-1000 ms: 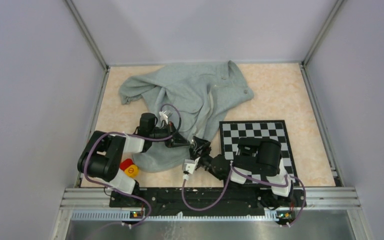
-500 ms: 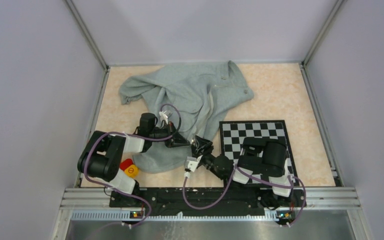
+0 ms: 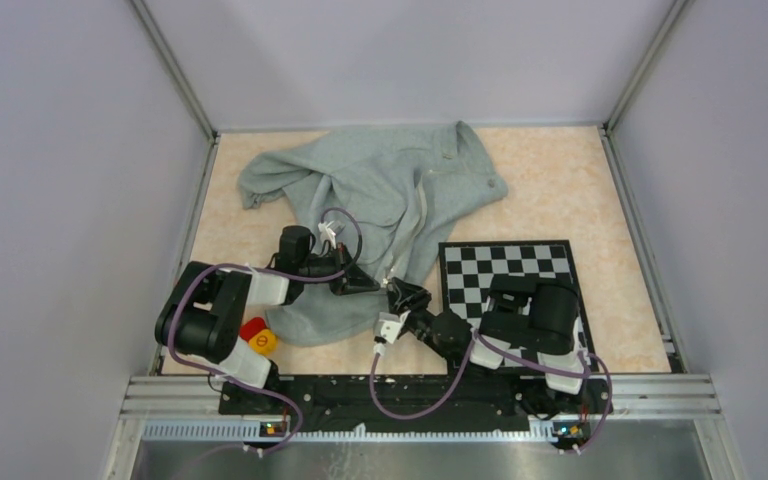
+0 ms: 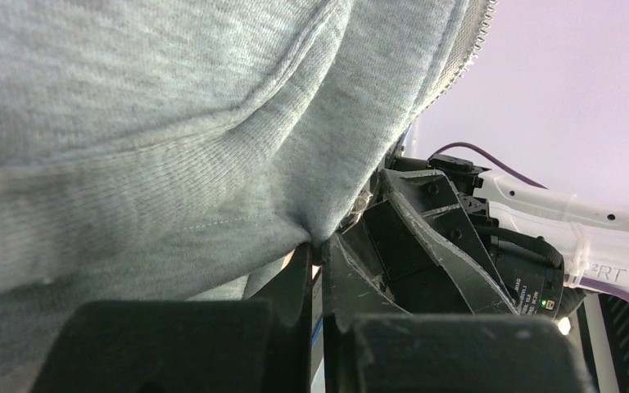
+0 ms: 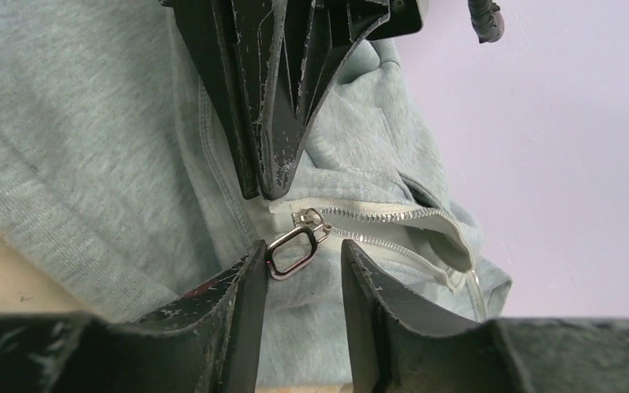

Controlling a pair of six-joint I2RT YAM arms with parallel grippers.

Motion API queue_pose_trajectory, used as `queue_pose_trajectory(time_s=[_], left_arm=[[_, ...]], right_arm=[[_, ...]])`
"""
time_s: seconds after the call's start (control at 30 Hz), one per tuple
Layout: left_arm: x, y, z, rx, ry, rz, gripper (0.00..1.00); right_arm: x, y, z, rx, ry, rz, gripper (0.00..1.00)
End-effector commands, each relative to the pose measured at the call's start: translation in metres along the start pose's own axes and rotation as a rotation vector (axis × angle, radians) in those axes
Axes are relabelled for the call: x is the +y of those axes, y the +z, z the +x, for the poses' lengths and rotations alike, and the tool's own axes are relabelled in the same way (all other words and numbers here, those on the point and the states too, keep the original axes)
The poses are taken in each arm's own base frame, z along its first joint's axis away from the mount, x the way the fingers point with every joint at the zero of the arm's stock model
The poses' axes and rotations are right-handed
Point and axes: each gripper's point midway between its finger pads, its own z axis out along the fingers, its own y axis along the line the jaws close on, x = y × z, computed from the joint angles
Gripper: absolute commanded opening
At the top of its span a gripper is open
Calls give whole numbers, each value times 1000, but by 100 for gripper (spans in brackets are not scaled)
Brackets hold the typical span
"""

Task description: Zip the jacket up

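The grey-green jacket (image 3: 380, 190) lies crumpled across the middle and back of the table, its white zipper tape (image 3: 422, 205) running toward the near hem. My left gripper (image 3: 368, 286) is shut on the jacket's hem (image 4: 328, 205) right at the zipper's bottom end. My right gripper (image 3: 400, 295) is open just in front of it. In the right wrist view the silver zipper pull (image 5: 292, 250) hangs between my open fingertips, against the left finger (image 5: 242, 278). The white zipper teeth (image 5: 385, 214) part to the right of the slider.
A black-and-white chessboard (image 3: 510, 275) lies right of the jacket, under my right arm. A red and yellow object (image 3: 257, 336) sits by the left arm's base. Grey walls close in the table on three sides.
My right arm has shifted a little to the right, its gripper still at the zipper's bottom end. The left gripper and the jacket have stayed in place.
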Motion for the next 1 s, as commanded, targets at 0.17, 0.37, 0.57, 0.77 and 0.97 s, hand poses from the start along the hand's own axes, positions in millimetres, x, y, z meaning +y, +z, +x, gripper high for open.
queue_pose_trajectory(time_s=[0.17,0.37,0.57,0.77,0.97], left_arm=[[-9,-2,5,32,26,39,0],[-8,-2,5,33,25,35,0],[-8,-2,5,31,27,35,0],[-9,-2,4,31,30,35,0],[-7,-3,5,28,33,28,0]], right_arm=[[-34,-1,-35,-123,114,109,28],[-29,-1,-35,-119,135,69,18],[-23,-3,-32,-112,129,44,11],[-16,-1,-31,-101,137,12,2],[-4,-1,-23,-39,203,-38,0]])
